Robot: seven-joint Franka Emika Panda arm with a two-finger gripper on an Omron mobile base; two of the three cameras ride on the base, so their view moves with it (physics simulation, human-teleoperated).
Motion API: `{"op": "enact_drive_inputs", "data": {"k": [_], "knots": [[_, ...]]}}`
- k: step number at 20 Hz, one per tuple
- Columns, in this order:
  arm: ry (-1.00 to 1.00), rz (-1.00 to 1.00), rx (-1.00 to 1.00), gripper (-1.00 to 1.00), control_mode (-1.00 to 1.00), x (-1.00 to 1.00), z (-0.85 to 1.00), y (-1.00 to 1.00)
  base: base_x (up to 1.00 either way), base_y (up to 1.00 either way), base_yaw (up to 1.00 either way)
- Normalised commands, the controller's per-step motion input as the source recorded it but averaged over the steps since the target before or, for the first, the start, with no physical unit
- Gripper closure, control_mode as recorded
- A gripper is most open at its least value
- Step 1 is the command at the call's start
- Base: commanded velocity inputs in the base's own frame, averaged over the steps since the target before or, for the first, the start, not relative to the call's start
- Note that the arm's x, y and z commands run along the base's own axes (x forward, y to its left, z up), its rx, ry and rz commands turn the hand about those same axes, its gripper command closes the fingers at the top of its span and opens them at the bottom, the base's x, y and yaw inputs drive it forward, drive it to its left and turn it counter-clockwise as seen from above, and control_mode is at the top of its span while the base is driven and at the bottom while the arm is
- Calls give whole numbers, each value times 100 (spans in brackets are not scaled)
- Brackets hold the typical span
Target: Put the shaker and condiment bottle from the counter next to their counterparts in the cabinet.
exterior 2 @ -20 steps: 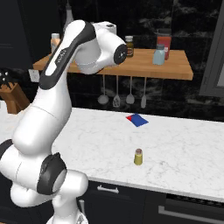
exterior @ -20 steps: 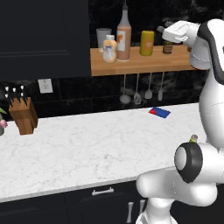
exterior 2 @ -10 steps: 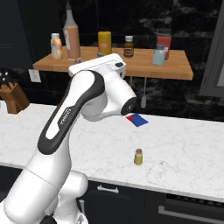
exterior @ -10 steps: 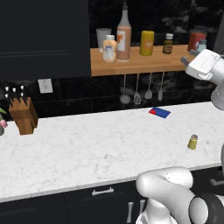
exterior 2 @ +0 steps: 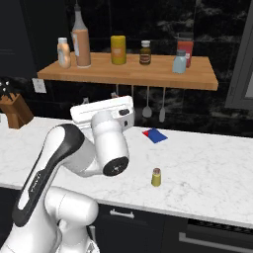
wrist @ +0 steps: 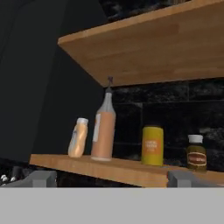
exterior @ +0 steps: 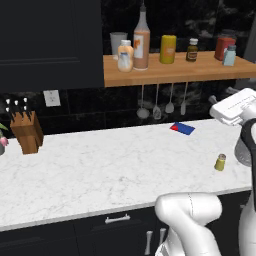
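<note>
Shaker (exterior: 220,162) stands upright on tabletop (exterior: 100,165) near its front edge, bare marble all round; blue card (exterior: 182,128) at its 11 o'clock. Condiment bottle (exterior: 142,38) stands on cabinet shelf (exterior: 200,72), just apart from squat bottle (exterior: 125,55). Pale blue shaker (exterior: 229,55) near shelf's right end. Fingers: spread.

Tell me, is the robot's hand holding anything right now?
No. The gripper holds nothing; its fingertips stand apart with only the cabinet beyond them.
</note>
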Motion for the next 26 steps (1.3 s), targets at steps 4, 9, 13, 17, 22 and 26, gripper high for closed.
{"op": "enact_drive_inputs", "data": {"k": [4, 9, 13, 17, 22, 26], "knots": [[-1, -61, 5, -100, -100, -74, -65, 37, 0, 0, 0], [-1, -84, 1, -100, -100, -6, -78, 48, 0, 0, 0], [3, -90, 7, -100, -100, 9, -68, 32, 0, 0, 0], [0, -83, 7, -100, -100, 4, -60, 49, 0, 0, 0], [0, -71, 2, -100, -100, 56, -74, 63, 0, 0, 0], [4, -14, -2, -100, -100, 16, -23, 14, 0, 0, 0]]}}
